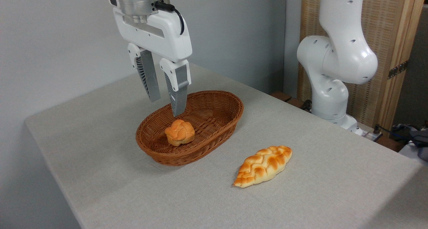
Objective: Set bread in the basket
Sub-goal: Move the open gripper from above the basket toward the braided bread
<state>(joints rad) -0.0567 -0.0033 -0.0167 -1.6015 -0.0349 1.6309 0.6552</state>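
The long braided loaf with a golden-orange crust and pale sides (pixel 263 165) lies flat on the grey cloth-covered worktop (pixel 334 175), near the oval brown woven wicker basket (pixel 220 98) but apart from it, on its right and toward the camera. A small round knotted orange bun (pixel 179 132) already sits inside the basket. The white two-finger gripper (pixel 166 106) hangs above the basket's rear left part with its jaws spread and empty. The step in hand appears to be the approach to the loaf, which is not yet grasped. The next move likely calls for travelling right and forward over the loaf, turning the jaws to straddle its narrow width, then descending to pinch its middle.
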